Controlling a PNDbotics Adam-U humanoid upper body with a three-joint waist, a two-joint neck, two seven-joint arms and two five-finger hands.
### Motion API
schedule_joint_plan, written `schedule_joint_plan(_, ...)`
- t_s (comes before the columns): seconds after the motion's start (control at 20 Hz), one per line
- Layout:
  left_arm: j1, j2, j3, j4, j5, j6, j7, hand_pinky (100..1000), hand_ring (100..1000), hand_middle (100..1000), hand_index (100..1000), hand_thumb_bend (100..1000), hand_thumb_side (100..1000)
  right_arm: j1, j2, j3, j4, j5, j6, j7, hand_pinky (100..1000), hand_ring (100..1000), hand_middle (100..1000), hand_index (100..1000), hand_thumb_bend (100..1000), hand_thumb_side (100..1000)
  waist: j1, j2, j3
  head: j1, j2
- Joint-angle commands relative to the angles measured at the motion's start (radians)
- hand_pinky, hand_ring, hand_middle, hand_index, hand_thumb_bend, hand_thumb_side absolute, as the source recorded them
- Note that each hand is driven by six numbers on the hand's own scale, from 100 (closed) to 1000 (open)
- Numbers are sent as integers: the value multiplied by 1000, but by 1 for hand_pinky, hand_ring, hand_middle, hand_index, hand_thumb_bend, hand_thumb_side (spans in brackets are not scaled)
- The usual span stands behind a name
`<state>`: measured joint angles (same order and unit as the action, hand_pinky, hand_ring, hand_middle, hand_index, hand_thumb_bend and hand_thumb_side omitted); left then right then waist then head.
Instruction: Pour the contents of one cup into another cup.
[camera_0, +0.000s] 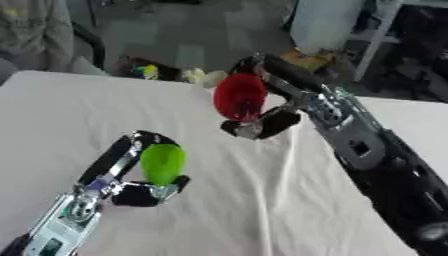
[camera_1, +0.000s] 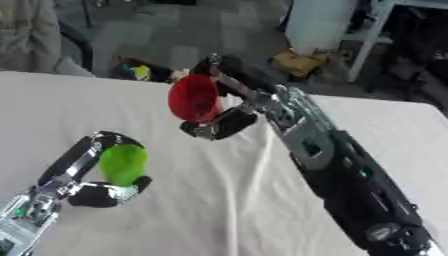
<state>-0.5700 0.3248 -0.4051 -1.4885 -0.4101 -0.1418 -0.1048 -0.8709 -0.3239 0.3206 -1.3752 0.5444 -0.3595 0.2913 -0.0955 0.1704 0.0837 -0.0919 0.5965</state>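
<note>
head stereo | looks down, near | both share table (camera_0: 262, 210)

White-clothed table (camera_0: 262, 210); grey floor (camera_0: 175, 40) beyond; white cabinet (camera_0: 325, 22).

Red cup (camera_0: 239, 97), green cup (camera_0: 162, 163), white tbl (camera_0: 61, 115)

cloth (camera_0: 262, 200): white, creased, covers the table
floor clutter (camera_0: 144, 70): 12 o'clock
cabinet (camera_0: 325, 22): 1 o'clock
</note>
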Motion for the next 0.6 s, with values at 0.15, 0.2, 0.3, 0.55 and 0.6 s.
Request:
schedule_joint_plan(0.15, -31, -9, -34, -25, -12, -34, -27, 355, 296, 390, 696, 118, 262, -25, 14, 1, 21, 74, -40, -5, 705, 713, 179, 561, 100, 163, 4, -12, 3, -10, -6)
schedule_joint_plan(0.2, -34, -13, -41, -27, -11, -39, -34, 355, 296, 390, 696, 118, 262, -25, 19, 2, 28, 85, -45, -7, 705, 713, 178, 561, 100, 163, 5, -11, 4, -11, -6)
schedule_joint_plan(0.3, -41, -21, -54, -30, -11, -47, -47, 357, 297, 390, 696, 119, 263, -25, 28, 4, 41, 104, -55, -10, 704, 712, 176, 564, 100, 160, 4, -10, 4, -11, -6)
schedule_joint_plan(0.55, -54, -37, -74, -28, -16, -63, -57, 357, 298, 390, 696, 114, 259, -27, 44, 10, 50, 170, -82, -25, 697, 700, 175, 584, 100, 144, 1, -10, 4, -12, -10)
schedule_joint_plan(0.6, -55, -40, -76, -27, -16, -64, -58, 357, 297, 390, 696, 114, 259, -28, 45, 12, 48, 191, -89, -30, 696, 696, 175, 592, 100, 139, 1, -11, 4, -13, -12)
